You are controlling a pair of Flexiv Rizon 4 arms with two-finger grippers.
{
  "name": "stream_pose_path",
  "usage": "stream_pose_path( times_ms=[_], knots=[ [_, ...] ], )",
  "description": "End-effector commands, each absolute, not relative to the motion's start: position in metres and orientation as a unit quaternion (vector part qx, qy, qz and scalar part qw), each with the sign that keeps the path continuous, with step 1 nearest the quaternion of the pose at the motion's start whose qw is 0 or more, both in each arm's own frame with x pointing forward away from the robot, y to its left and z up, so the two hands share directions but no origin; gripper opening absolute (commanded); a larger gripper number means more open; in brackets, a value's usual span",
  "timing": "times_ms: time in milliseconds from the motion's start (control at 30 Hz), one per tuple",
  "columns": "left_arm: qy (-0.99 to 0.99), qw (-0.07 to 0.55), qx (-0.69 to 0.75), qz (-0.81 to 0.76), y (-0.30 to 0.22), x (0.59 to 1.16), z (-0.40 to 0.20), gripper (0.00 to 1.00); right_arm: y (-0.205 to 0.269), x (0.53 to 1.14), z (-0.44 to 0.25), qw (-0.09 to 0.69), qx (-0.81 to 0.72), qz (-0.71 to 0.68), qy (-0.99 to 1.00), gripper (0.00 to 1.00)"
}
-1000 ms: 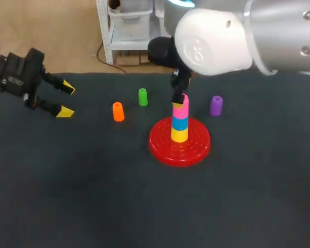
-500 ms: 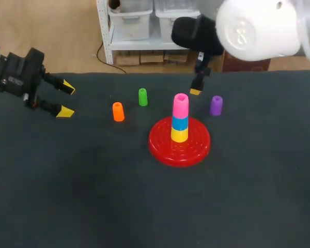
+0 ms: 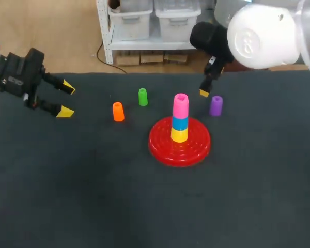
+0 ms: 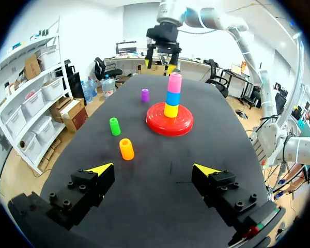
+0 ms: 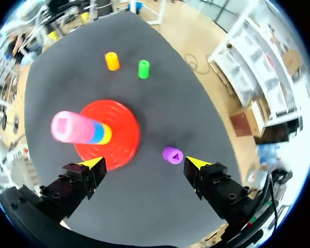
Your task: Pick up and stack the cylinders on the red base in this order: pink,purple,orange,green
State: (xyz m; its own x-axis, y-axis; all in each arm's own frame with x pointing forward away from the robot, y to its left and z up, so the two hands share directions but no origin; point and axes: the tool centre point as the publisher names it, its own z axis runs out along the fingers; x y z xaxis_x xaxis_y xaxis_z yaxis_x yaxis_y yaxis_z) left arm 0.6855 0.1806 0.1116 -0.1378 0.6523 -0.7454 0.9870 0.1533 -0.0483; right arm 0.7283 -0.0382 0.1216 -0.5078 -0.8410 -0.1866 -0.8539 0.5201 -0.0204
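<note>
Pink cylinder [image 3: 181, 105] tops stack [image 3: 180, 129] on red base [image 3: 160, 142] | right tool [image 5: 144, 162] spread wide near purple cylinder [image 3: 216, 105] | left tool [image 3: 67, 99] released, well apart

A dark table [image 3: 93, 196] spans the scene; right of its middle, a blue cylinder [image 3: 180, 123] sits on a yellow cylinder [image 3: 179, 135].

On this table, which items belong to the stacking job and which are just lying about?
Job items: red base; pink cylinder, already on top of the stack; purple cylinder, orange cylinder and green cylinder, standing loose on the table.

Not in the named order: yellow cylinder and blue cylinder, under the pink one.
</note>
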Motion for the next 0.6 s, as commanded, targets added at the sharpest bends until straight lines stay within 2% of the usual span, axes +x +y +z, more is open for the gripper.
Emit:
stream_pose_path(
  times_ms=[33, 233, 433, 600],
  knots=[
    [0.699, 0.299, 0.586, -0.282, 0.181, 0.684, 0.111, 1.0, -0.041, 0.743, 0.1, 0.082, -0.466, 0.038, 0.88, 1.0],
    [0.699, 0.299, 0.586, -0.282, 0.181, 0.684, 0.111, 1.0, -0.057, 0.754, 0.082, 0.068, -0.423, 0.051, 0.902, 1.0],
    [0.699, 0.299, 0.586, -0.282, 0.181, 0.684, 0.111, 1.0, -0.07, 0.767, 0.06, 0.01, -0.417, 0.056, 0.907, 1.0],
    [0.699, 0.299, 0.586, -0.282, 0.181, 0.684, 0.111, 1.0, -0.078, 0.77, 0.045, 0.008, -0.402, 0.066, 0.913, 1.0]
  ],
)
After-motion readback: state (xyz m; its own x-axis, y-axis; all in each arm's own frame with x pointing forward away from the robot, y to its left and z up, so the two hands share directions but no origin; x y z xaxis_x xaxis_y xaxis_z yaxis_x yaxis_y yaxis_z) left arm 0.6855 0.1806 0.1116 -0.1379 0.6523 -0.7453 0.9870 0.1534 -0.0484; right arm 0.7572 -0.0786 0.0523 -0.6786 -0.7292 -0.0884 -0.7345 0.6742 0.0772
